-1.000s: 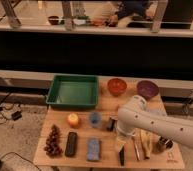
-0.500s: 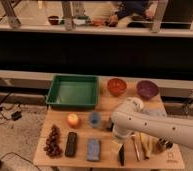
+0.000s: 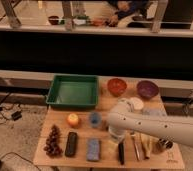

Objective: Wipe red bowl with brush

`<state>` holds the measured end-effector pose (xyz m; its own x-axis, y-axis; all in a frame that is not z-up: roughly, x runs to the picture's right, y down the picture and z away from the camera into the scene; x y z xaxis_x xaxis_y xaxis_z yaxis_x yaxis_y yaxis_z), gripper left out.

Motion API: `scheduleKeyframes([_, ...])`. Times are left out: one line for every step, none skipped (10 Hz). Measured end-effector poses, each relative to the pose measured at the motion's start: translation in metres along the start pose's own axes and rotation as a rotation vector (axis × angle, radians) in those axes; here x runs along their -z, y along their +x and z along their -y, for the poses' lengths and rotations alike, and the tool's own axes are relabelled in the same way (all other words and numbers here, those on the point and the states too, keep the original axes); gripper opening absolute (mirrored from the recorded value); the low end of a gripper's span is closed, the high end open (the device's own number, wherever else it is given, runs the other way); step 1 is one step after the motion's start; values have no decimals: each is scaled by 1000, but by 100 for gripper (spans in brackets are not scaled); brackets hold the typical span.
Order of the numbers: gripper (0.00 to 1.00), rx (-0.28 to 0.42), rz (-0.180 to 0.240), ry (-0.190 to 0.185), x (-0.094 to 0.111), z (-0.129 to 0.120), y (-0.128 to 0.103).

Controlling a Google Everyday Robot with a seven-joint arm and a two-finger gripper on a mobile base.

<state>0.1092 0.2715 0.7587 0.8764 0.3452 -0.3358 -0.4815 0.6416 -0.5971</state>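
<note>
The red bowl (image 3: 117, 86) sits at the back of the wooden table (image 3: 55, 120), right of the green tray (image 3: 73, 91) and left of the dark purple bowl (image 3: 147, 89). A black brush (image 3: 121, 151) lies near the table's front edge. My white arm (image 3: 160, 127) reaches in from the right. My gripper (image 3: 115, 134) points down over the table's middle, just above and behind the brush and well in front of the red bowl.
An orange (image 3: 73, 119) and a blue cup (image 3: 95, 119) stand left of the gripper. Grapes (image 3: 53, 139), a black bar (image 3: 71, 143) and a blue sponge (image 3: 93, 149) lie along the front left. Utensils (image 3: 136, 146) lie at the front right. A white dish (image 3: 135, 103) is behind the arm.
My arm has shifted a little to the left over the table's middle. The objects on the table have not moved.
</note>
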Motion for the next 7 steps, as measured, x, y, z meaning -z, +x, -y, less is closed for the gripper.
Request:
scheduleKeyframes([80,-4,-1,3,-2,3,1])
scheduleKeyframes([80,-6,-4,4,-6,6,2])
scheduleKeyframes([80,-6,-7,6,-8,7,3])
scheduleKeyframes([80,-7,-10,6,-11,9,3])
scheduleKeyframes([80,-8,-13,11,-13,12,3])
scheduleKeyframes([80,-9,-17,17,-14,17,2])
scheduleKeyframes([80,-11,-22,19,-16,20,2])
